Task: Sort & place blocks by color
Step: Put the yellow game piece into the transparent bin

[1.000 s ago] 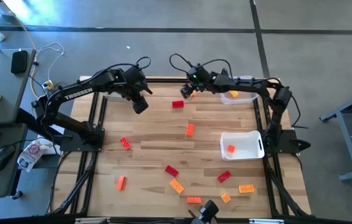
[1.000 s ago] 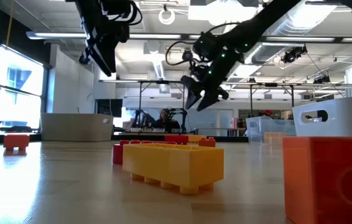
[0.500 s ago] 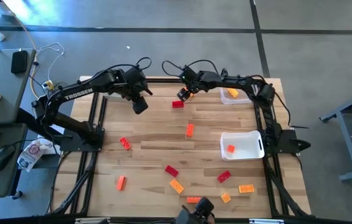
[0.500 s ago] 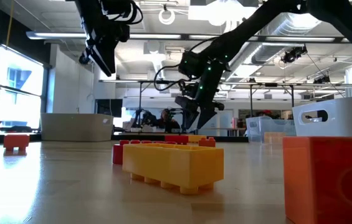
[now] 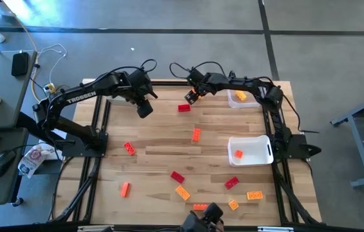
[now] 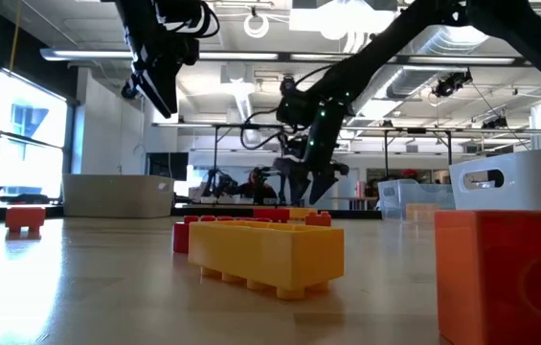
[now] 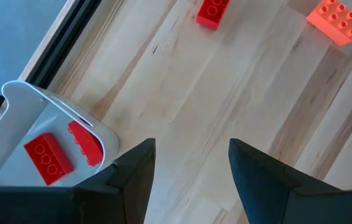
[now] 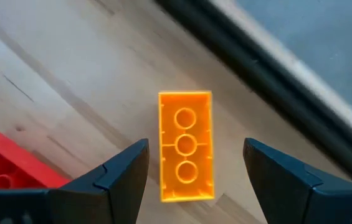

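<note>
High view: most blocks lie loose on the surface; one orange block sits in the near white bin.

Left wrist view: spread, empty left gripper above a bin holding two red blocks.

Right wrist view: spread right gripper straddles an orange brick, not yet grasped.

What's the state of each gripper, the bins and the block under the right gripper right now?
Left gripper: open, empty, above the table.
Right gripper: open, empty, over the yellow-orange block.
Yellow-orange block: on the table, hollow underside up, not gripped.
Red block: on the table beside it.
Bin by the left arm: holds two red blocks.
Middle bin: holds one orange block.
Far bin: holds a yellow-orange block.
</note>
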Controlling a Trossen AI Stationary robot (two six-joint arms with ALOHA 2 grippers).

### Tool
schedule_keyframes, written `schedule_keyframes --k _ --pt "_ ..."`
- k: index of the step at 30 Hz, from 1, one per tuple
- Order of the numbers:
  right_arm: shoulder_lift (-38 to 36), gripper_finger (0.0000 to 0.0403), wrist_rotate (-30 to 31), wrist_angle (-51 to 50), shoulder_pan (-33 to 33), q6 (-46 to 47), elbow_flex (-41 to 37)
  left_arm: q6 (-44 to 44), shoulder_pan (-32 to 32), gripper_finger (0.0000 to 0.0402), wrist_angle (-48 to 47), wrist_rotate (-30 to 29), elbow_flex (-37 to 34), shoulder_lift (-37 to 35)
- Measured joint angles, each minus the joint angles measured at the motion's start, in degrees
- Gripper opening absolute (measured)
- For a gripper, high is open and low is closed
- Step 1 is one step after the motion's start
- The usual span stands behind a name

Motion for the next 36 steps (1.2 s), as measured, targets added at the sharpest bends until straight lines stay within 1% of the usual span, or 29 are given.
schedule_keyframes --k 7,10,12,16,17,21,24,31,36 --pt "2.4 0.0248 0.8 0.4 0.0 -0.1 0.0 0.0 0.0 0.0191 0.0 0.0 0.0 0.0" --pt "2.5 0.0234 1.0 0.2 -0.2 0.1 0.0 0.2 0.0 0.0191 0.0 0.0 0.0 0.0" --pt "2.5 0.0207 0.0 -0.2 -0.4 0.4 0.0 0.9 0.0 0.0191 0.0 0.0 0.0 0.0" --pt "2.5 0.0118 -1.3 -0.8 -0.5 0.1 0.0 1.0 0.0 0.0191 0.1 0.0 0.0 0.0" --pt "2.4 0.0103 -1.4 -1.0 -0.5 -0.3 0.0 1.0 0.0 0.0191 0.1 0.0 0.0 0.0" --pt "2.2 0.0102 -1.1 -2.3 -0.4 -2.8 0.0 1.0 0.0 0.0191 0.1 0.0 0.0 0.0" --pt "1.3 0.0102 0.8 -4.4 -0.3 -2.9 0.0 1.0 0.0 0.0191 0.1 0.0 0.0 0.0" --pt "-4.0 0.0102 2.5 -8.1 0.0 -3.2 -0.1 0.9 0.0 0.0191 0.2 0.0 0.0 0.0" --pt "-8.7 0.0102 6.1 -13.2 0.9 -4.2 -0.1 0.9 -0.1 0.0191 0.3 0.0 -0.7 0.0"
